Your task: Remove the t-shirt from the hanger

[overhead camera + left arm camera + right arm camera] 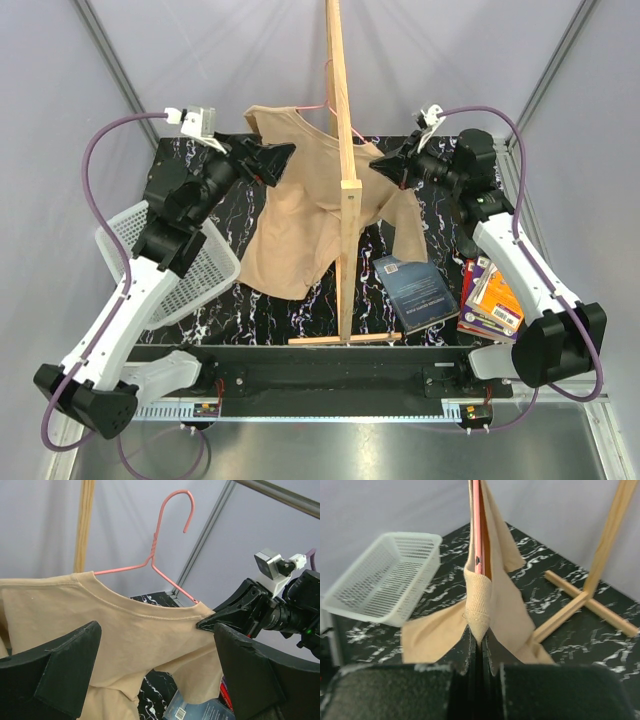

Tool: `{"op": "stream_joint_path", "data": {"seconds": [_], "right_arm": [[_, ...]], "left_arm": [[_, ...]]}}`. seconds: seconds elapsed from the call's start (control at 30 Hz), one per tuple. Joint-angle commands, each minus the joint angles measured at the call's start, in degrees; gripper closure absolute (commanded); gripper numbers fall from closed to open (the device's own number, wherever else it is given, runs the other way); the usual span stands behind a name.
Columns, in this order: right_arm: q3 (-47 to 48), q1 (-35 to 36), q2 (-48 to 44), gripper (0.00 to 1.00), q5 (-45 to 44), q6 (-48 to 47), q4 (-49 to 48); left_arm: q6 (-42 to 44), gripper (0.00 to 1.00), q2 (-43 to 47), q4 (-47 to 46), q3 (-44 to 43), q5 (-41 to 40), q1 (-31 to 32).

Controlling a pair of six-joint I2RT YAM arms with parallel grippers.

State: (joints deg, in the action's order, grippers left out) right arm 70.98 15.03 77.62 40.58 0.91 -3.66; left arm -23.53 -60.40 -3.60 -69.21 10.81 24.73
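Note:
The tan t-shirt hangs on the pink wire hanger, whose hook is off the wooden pole stand. My left gripper is open at the shirt's left shoulder. In the left wrist view its gripper has wide-apart fingers framing the shirt without touching it. My right gripper is shut on the shirt's right shoulder end by the collar. In the right wrist view the gripper pinches the folded cloth just below the hanger wire.
A white mesh basket sits at the table's left, also seen in the right wrist view. A blue book lies right of the stand's base. A stack of books lies at the right edge.

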Motion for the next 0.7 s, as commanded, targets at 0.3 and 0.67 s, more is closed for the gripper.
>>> {"op": "stream_joint_path", "data": {"seconds": [0.3,0.67], "right_arm": [[-3.6,0.4,-2.7,1.0,12.2,14.1,-0.7],[-6.5,0.6,-2.8,1.0,16.8,14.7,0.1]], "left_arm": [[-4.6,0.01,-10.6,-3.9,-6.4,9.7,-2.6],[-9.3,0.03,-19.4,-9.2,-7.7,13.5,-2.8]]}}
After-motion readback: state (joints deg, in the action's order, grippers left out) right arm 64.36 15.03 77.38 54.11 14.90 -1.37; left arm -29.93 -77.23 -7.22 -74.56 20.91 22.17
